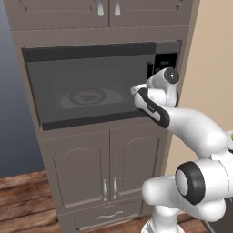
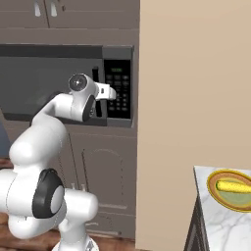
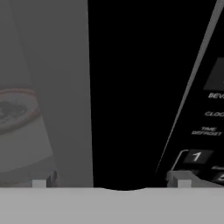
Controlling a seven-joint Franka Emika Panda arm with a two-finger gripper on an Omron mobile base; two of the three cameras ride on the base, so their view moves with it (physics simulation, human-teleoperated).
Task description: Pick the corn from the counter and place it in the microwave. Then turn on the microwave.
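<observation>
Small yellow bumpy corn cob (image 2: pixel 234 187) lies in yellow-rimmed round dish (image 2: pixel 215 192) on pale marble desk (image 2: pixel 215 221), near right, well apart from arm. Farther left, gripper (image 3: pixel 112 181) fingers spread wide, empty, close before black bar handle (image 3: pixel 127 87) of large grey built-in microwave (image 1: pixel 91 86); door shut, black keypad panel (image 2: pixel 119 90) just right.

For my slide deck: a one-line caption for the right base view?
Open gripper at the closed microwave door handle; corn waits in a dish on the counter.
</observation>
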